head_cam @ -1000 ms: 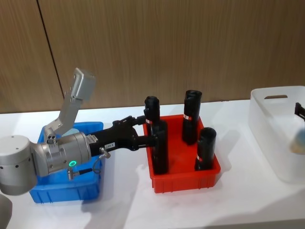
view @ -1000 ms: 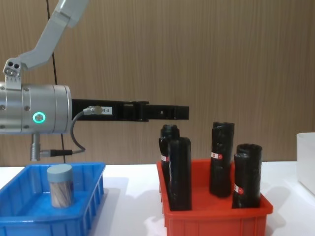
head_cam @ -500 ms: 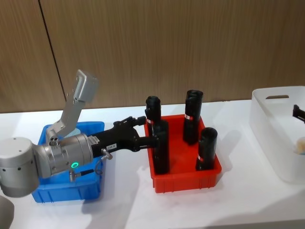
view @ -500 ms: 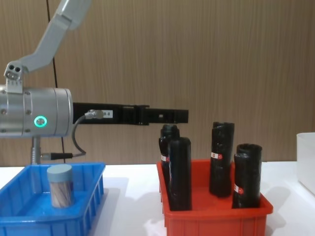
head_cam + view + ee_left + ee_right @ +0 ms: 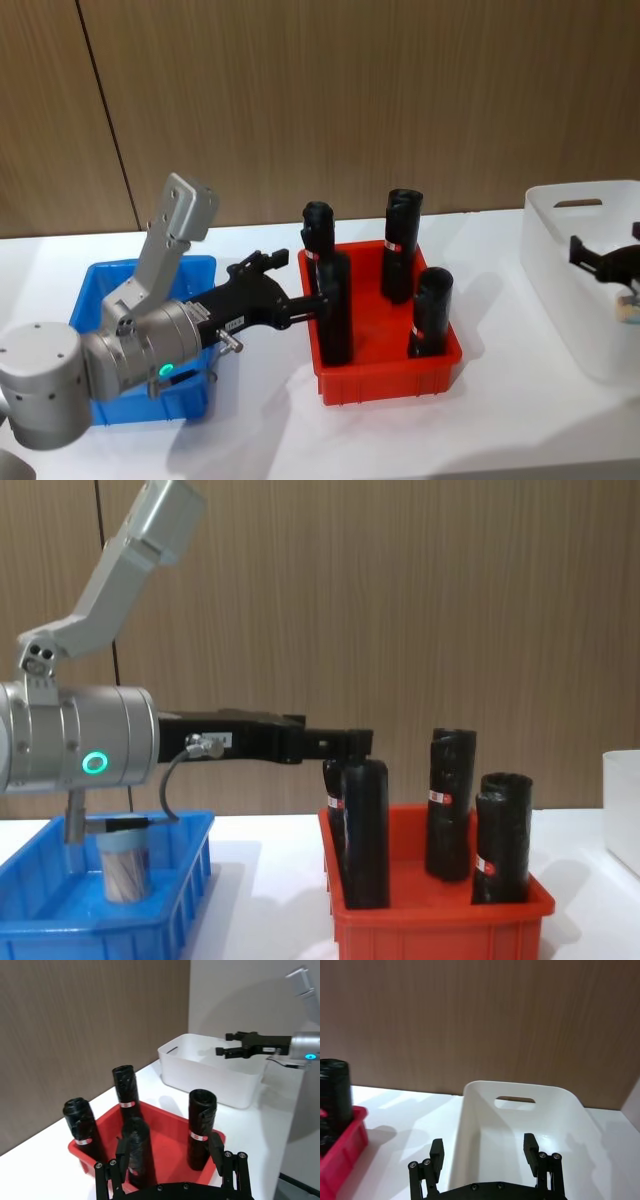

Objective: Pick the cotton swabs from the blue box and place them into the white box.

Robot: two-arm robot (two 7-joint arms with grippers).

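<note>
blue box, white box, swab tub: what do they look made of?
Blue box: opaque moulded plastic by the look, slight sheen, ribbed side wall.
White box: smooth plastic, soft sheen, moulded handle slot and rounded corners.
Swab tub: clear body, probably plastic, since the tan sticks show through; the pale grey-blue lid looks matte, material less certain.

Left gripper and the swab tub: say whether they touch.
Apart. Chest view: the left gripper is at the red bin, the swab tub stands in the blue box.

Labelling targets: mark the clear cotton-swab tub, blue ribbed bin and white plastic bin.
clear cotton-swab tub [image 5: 126,875], chest view, side wall.
blue ribbed bin [image 5: 110,938], chest view, front wall.
white plastic bin [image 5: 555,1105], right wrist view, far wall.
</note>
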